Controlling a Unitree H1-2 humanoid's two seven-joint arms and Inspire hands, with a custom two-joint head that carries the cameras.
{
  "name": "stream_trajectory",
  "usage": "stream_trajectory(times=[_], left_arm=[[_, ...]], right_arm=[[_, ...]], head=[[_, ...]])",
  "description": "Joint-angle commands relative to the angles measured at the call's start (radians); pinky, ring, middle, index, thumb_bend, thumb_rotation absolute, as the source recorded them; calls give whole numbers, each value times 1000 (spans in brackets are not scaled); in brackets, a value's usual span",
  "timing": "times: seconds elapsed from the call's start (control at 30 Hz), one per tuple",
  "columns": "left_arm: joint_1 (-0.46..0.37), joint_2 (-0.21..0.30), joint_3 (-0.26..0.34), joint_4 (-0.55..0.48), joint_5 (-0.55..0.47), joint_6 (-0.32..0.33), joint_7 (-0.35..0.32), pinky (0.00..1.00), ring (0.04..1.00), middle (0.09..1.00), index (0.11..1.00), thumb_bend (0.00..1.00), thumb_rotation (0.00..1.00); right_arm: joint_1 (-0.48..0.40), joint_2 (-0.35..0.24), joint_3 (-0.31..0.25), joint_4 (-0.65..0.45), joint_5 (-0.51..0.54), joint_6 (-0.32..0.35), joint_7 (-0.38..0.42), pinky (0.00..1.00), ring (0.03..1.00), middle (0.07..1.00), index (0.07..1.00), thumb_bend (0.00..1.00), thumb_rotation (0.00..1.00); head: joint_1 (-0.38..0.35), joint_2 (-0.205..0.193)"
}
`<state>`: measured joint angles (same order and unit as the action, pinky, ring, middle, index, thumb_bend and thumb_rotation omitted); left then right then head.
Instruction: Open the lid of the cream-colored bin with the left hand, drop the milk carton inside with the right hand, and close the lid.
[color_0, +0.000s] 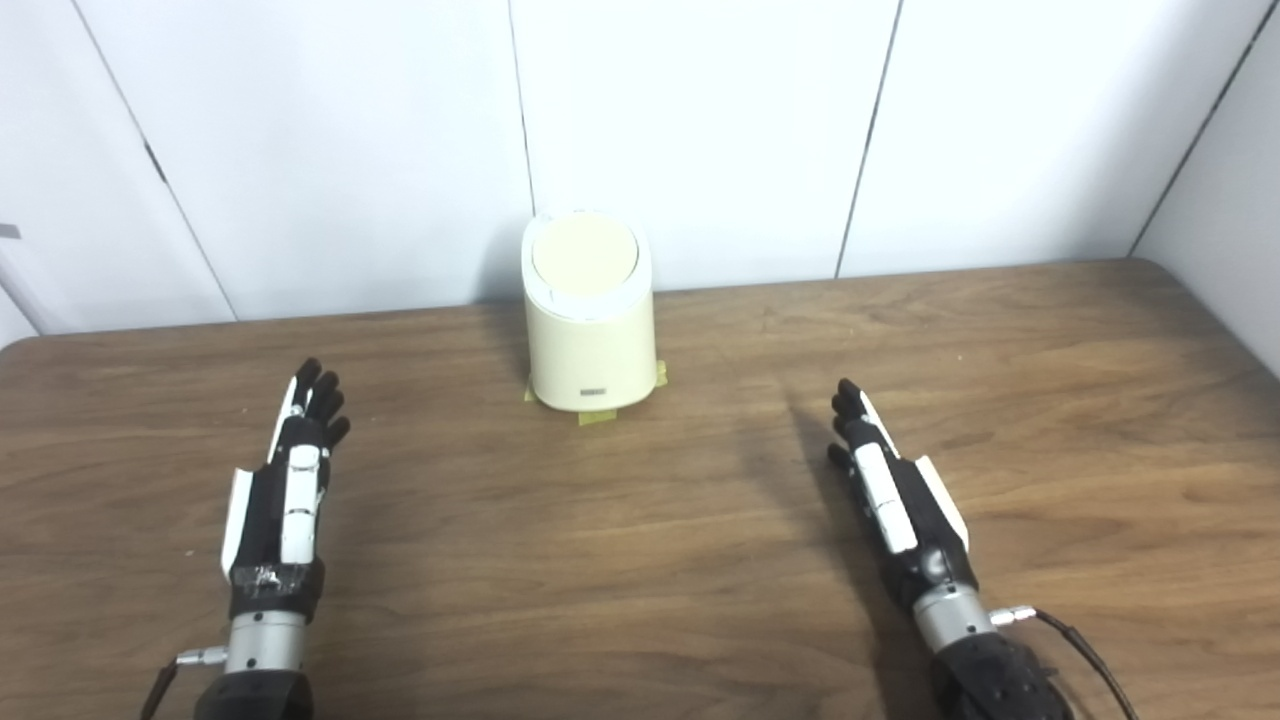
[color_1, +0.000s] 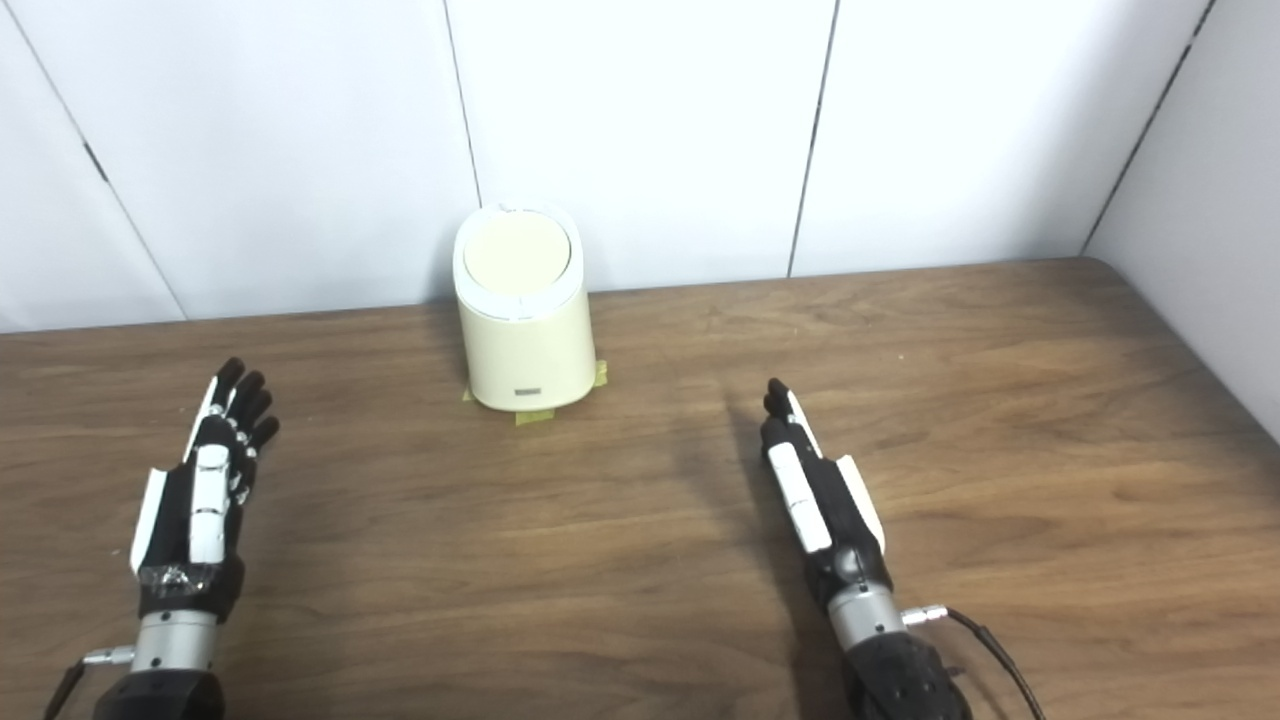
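The scene is evenly and brightly lit. Soft shadows are cast toward ten o'clock from the right hand (color_0: 890, 490) and behind the cream-colored bin (color_0: 590, 320). Slight overall softness is seen; no glare.

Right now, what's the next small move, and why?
Probably reach the left hand forward and right toward the bin. Its lid is shut, both hands are open and empty above the table, the right hand too, and no milk carton is in view, so opening comes first.
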<state>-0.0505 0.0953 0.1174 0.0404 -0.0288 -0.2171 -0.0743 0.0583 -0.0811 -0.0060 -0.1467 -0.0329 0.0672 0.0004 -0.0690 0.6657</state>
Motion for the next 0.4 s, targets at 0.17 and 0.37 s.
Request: stream_trajectory(times=[0.17, 0.37], left_arm=[[68, -26, -39, 46, 16, 1, 9, 925, 952, 958, 985, 523, 1000], [71, -21, -40, 2, -31, 128, -7, 928, 955, 961, 970, 493, 1000]], right_arm=[[-9, 9, -20, 71, 18, -108, -7, 953, 956, 958, 975, 578, 1000], [-9, 25, -35, 109, 50, -112, -4, 941, 949, 945, 962, 557, 1000]], head=[[-3, 10], [-7, 13]])
